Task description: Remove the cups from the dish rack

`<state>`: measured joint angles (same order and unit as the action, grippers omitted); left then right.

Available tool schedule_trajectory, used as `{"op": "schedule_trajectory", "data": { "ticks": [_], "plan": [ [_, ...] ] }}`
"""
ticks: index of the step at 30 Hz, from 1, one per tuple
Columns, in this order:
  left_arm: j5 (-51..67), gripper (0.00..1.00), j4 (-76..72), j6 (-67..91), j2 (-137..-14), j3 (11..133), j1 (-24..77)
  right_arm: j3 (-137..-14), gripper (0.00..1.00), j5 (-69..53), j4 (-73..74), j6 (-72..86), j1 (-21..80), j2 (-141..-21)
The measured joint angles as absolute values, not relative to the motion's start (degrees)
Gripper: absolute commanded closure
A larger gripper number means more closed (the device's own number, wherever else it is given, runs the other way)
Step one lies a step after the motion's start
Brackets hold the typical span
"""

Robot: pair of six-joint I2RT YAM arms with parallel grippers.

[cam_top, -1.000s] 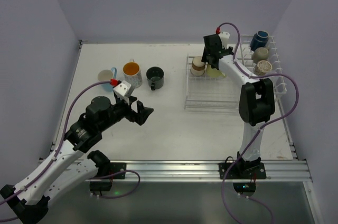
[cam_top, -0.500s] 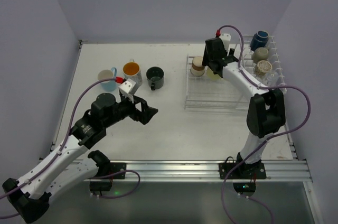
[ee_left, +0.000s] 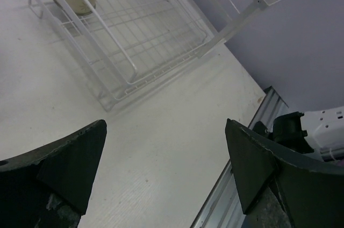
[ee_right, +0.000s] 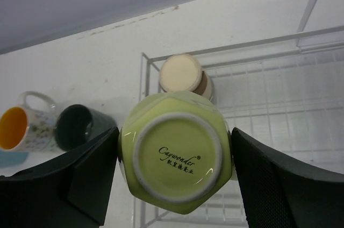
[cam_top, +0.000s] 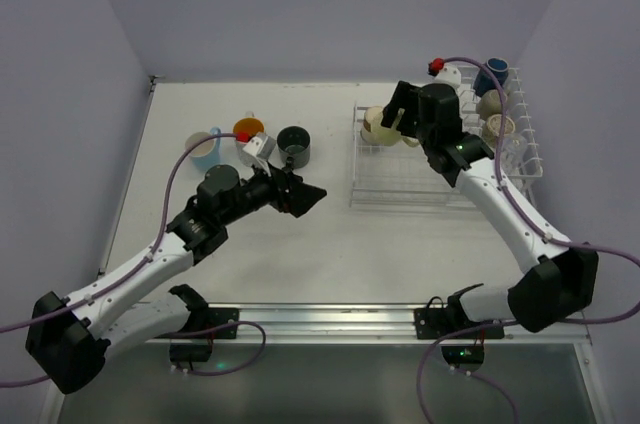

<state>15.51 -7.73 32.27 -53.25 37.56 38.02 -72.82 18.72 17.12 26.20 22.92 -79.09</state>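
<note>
The right end effector (ee_right: 177,177), pinching the pale green cup (ee_right: 174,131), has lifted it above the dish rack (cam_top: 400,194), and the spread left end effector (ee_left: 165,131) has approached, probably to receive it.

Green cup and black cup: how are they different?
The green cup is held by the right gripper over the rack; the black cup stands on the table. The green cup's bottom faces the wrist camera; the black cup's open mouth faces up. Both are small and one colour.
</note>
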Motion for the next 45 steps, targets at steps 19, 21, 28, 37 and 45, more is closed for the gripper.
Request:
{"op": "schedule_trajectory", "data": {
  "ticks": [19,21,28,37,45],
  "plan": [
    [18.7,0.13,-36.3,40.2,-75.7,43.5,38.0,-50.7,0.90,-16.8,-3.8,46.9,23.3,-61.5],
    [18.7,0.22,-37.6,40.7,-76.1,43.7,38.0,-49.4,0.90,-19.5,-6.0,48.7,23.3,-61.7],
    [18.9,1.00,-41.6,44.2,-75.1,43.2,37.8,-45.5,0.79,-23.5,-19.5,57.3,22.6,-65.7],
    [15.6,1.00,-33.4,41.3,-62.5,39.6,38.7,-44.6,0.01,-28.2,-28.5,63.1,25.1,-68.5],
    [-0.6,1.00,3.6,31.9,-54.0,51.2,38.1,-44.7,0.01,-28.6,-24.6,59.9,26.0,-66.4]
  ]
}}
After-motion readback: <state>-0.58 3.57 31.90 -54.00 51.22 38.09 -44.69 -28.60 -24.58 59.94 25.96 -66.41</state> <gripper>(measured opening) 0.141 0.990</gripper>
